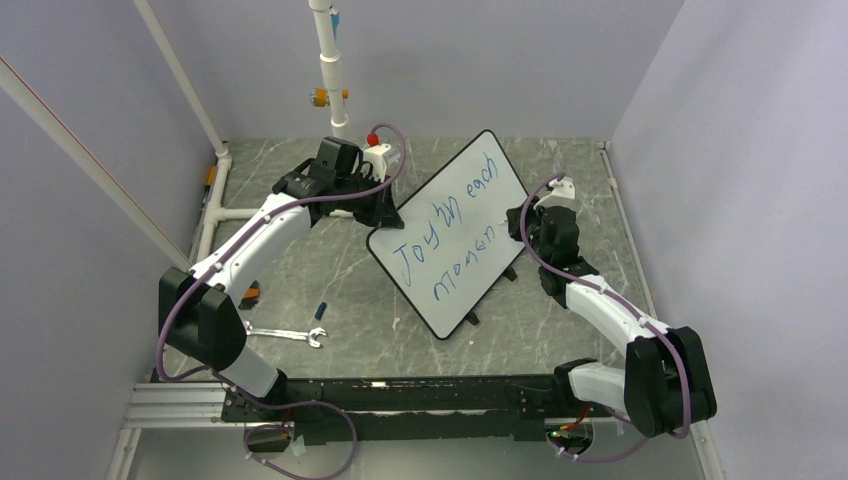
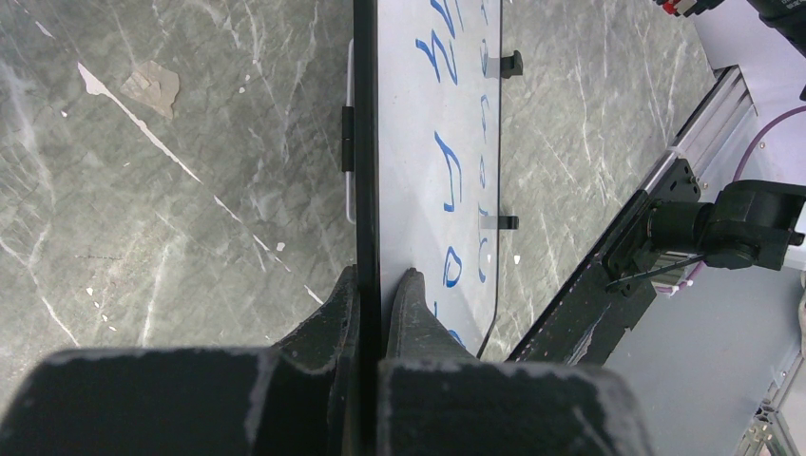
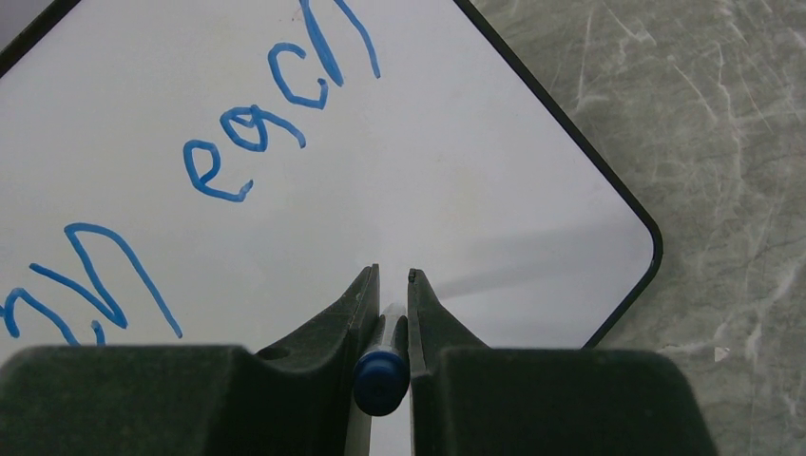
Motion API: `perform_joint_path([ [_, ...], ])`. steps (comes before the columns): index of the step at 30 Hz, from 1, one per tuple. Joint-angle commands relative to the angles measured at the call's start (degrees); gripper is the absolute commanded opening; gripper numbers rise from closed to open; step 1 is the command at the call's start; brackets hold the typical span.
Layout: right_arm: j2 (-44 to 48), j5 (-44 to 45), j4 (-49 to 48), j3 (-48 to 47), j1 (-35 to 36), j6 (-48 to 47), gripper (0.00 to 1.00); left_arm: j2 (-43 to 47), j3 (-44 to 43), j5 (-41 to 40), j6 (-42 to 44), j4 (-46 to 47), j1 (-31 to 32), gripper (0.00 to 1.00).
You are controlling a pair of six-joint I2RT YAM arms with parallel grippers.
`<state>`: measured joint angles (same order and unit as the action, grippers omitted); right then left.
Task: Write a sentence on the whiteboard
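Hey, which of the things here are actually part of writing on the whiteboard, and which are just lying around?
Part of the job:
- whiteboard
- blue sentence written on it
- blue marker, held in the right gripper
- left gripper, clamped on the board's edge

Just lying about:
- wrench
- small blue piece near it

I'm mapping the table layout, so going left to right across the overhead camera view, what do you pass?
Wrench → left hand → the whiteboard, whose edge that hand clamps → right hand, shut on a blue marker.
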<state>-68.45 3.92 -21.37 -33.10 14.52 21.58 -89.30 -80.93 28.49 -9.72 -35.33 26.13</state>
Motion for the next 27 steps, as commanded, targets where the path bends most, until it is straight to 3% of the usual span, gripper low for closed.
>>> perform_joint_path([
  [1, -1.3, -1.35, -4.91, -2.84, -0.51, 1.3, 0.0, -0.22, -0.12, -19.61, 11.56, -2.25, -0.95, 0.0],
  [27, -9.76, -1.29, -4.51, -9.44, -2.56, 3.53, 0.0, -0.83, -0.37, -19.53, 11.47, -2.33, -0.99, 0.0],
])
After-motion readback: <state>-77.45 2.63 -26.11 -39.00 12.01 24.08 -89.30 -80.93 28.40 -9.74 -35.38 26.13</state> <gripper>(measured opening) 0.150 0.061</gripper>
